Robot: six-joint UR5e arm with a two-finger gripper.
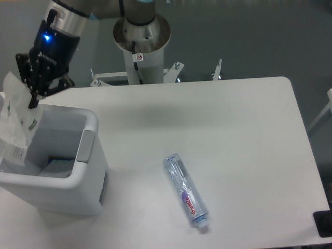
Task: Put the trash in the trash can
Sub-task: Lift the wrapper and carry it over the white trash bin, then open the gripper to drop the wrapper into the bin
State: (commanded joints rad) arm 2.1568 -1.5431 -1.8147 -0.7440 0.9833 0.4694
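Note:
The trash can (88,171) stands open at the left of the table, white with a grey side panel. My gripper (33,98) hangs over its far left rim. Its fingers look closed on the right edge of the white plastic packet (14,116), which has small print. The packet hangs upright over the can's left side, its lower part reaching to the rim. The crushed clear bottle (185,191), with a purple label and blue-white cap, lies on the table right of the can, apart from it and from my gripper.
The arm's base column (141,36) stands behind the table's far edge. Something pale blue lies at the bottom of the can (57,163). A dark object (324,223) sits at the table's front right corner.

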